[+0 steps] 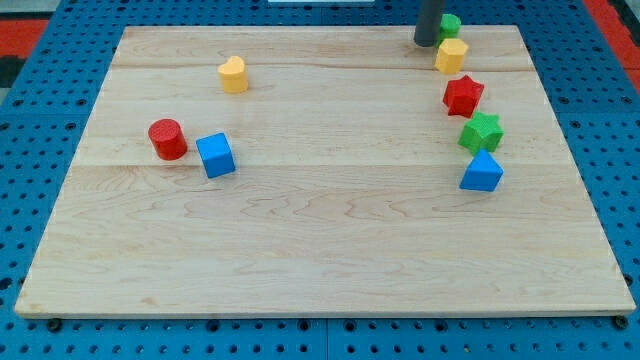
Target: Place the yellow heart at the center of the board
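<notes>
The yellow heart (233, 74) lies on the wooden board (320, 240) near the view's top left. My tip (427, 43) is at the view's top right edge of the board, far to the right of the heart. It stands just left of a green block (450, 25) and a yellow block (451, 55).
A red cylinder (167, 138) and a blue cube (215, 155) sit at the left, below the heart. Down the right side run a red star (463, 95), a green star (481, 131) and a blue block (482, 172). Blue pegboard surrounds the board.
</notes>
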Controlling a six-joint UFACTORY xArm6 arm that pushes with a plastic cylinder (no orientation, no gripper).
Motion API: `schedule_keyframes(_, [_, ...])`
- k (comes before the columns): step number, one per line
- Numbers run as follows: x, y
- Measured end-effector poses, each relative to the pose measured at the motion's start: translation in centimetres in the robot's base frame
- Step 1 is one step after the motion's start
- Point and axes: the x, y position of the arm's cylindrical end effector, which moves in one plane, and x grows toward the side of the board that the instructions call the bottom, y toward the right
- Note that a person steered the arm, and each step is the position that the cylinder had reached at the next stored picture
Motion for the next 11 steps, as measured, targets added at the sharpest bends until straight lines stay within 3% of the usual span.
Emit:
schedule_keyframes(2, [0.7,0.8])
schedule_keyframes(3, [2.2,-2.5])
schedule_keyframes(4, [3.2,-10.3])
schedule_keyframes(5, [-0.3,-13.5])
schedule_keyframes(6, [-0.9,-21.7])
schedule_keyframes(7, [0.3,-28.5])
schedule_keyframes(9, [7.3,-26.3])
schedule_keyframes(11, [11.4,-21.4])
